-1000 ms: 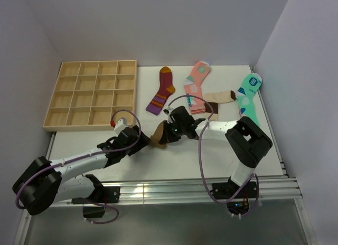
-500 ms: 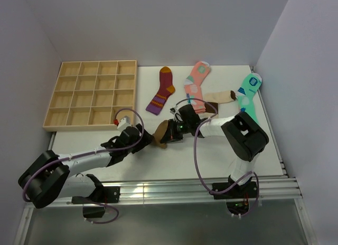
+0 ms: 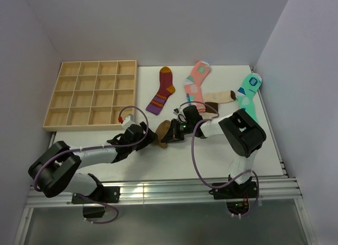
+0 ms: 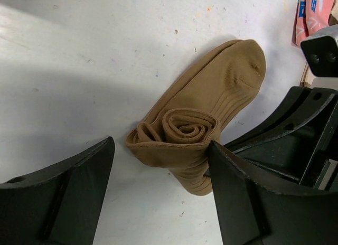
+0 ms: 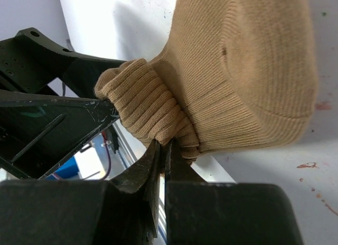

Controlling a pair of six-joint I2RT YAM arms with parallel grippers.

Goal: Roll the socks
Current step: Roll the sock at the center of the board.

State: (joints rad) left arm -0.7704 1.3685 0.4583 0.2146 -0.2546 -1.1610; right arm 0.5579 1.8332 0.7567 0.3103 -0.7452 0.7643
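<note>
Near the middle of the table (image 3: 211, 155), our left gripper (image 4: 160, 147) stands wide apart around the half-rolled brown sock (image 4: 211, 92), while our right gripper (image 5: 162, 150), fingers pressed together, touches the roll's edge. We see the beige sock (image 3: 219, 97) toward the far right corner, between the pink sock (image 3: 196, 84) and the green sock (image 3: 248, 94), with the maroon sock (image 3: 162, 92) off to the left. A wooden compartment tray (image 3: 79, 126) sits at the far left corner; pale walls (image 3: 158, 28) enclose the table.

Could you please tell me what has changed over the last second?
The left claw slid right to the half-rolled brown sock, jaws open either side of it. The sock shifted slightly to the right. The right claw stays shut at the roll; the other socks and wooden tray have not moved.
</note>
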